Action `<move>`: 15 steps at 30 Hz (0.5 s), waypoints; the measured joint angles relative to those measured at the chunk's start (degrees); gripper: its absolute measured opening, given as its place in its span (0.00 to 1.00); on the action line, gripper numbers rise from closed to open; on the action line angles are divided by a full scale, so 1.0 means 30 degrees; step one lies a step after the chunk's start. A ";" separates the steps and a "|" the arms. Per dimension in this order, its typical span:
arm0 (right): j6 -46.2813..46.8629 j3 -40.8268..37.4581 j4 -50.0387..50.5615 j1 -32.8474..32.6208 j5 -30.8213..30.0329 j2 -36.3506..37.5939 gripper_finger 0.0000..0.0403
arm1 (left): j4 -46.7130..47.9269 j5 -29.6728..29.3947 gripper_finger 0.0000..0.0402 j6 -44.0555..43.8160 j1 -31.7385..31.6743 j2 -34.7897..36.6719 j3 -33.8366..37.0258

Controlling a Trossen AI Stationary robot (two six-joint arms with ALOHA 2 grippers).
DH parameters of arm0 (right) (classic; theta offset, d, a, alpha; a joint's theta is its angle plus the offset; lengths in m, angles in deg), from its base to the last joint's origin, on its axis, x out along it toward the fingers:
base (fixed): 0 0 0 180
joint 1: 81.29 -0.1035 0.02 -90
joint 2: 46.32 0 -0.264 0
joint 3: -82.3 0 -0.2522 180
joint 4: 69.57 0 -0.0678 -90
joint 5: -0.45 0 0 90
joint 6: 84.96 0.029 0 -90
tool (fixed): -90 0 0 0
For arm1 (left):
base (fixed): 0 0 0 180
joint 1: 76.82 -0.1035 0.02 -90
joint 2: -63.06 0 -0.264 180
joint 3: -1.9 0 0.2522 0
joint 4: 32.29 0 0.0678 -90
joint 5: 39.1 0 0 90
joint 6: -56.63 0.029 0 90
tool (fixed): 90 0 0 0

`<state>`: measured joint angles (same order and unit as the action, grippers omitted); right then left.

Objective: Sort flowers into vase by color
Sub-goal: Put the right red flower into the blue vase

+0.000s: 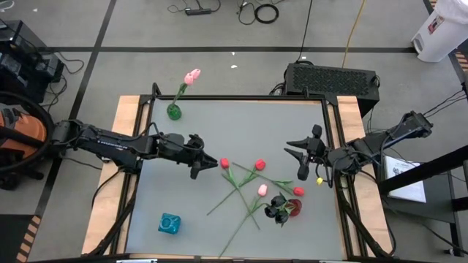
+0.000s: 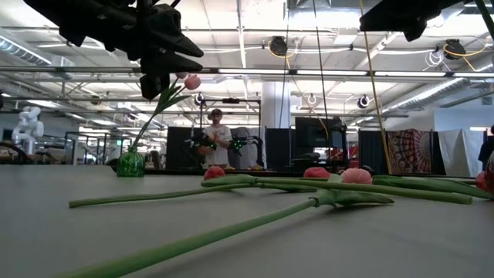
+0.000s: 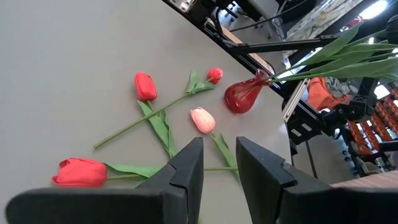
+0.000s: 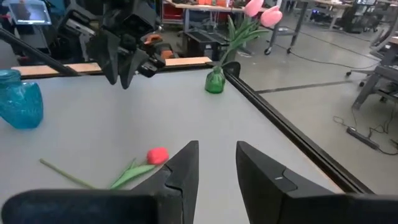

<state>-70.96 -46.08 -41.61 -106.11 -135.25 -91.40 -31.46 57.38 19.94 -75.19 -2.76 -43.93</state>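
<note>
Dark left gripper (image 1: 210, 164) reaches in horizontally from table's left edge, hovering w/ jaws a bit apart, empty. Right gripper (image 1: 301, 158) mirrors it from right, jaws also apart, empty. Flowers (image 1: 252, 183) lie scattered on table between and just below the grippers' tips.

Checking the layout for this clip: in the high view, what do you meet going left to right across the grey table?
Blue glass jar → green glass vase with pink tulips → left gripper → loose red and pink tulips lying flat → red glass vase with black flowers → right gripper.
</note>
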 joint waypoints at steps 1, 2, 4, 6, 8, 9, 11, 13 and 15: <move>-0.0014 0.0141 0.0375 0.0026 0.0352 0.0000 0.24 | 0.0006 0.0000 0.25 -0.0002 0.0000 0.0000 0.0000; 0.0033 0.0438 0.0907 0.0108 0.0771 -0.0008 0.24 | 0.0026 0.0000 0.25 -0.0001 0.0000 0.0000 0.0000; 0.0520 0.1223 0.2010 0.0336 0.1569 -0.0055 0.24 | 0.0114 0.0000 0.25 0.0001 0.0000 0.0000 0.0000; 0.1032 0.2226 0.3549 0.0636 0.1849 -0.0175 0.24 | 0.0134 0.0003 0.25 -0.0007 0.0000 0.0000 0.0000; 0.1576 0.3486 0.5472 0.0903 0.1883 -0.0380 0.24 | 0.0131 0.0007 0.25 -0.0014 0.0000 0.0000 0.0000; 0.1859 0.4174 0.6452 0.1077 0.1877 -0.0547 0.24 | 0.0138 0.0000 0.25 -0.0007 0.0000 0.0000 0.0000; 0.2282 0.5660 0.8334 0.1509 0.2170 -0.0967 0.24 | 0.0138 0.0007 0.25 -0.0014 0.0000 0.0000 0.0000; 0.2662 0.7114 1.0136 0.2027 0.3223 -0.1504 0.24 | 0.0133 0.0007 0.25 0.0001 0.0000 0.0000 0.0000; 0.2879 0.8620 1.1511 0.2613 0.4263 -0.2211 0.24 | 0.0137 0.0007 0.25 0.0005 0.0000 0.0000 0.0000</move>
<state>-62.32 -20.22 -7.08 -98.27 -122.46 -98.03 -31.04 57.40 19.96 -75.19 -2.76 -43.93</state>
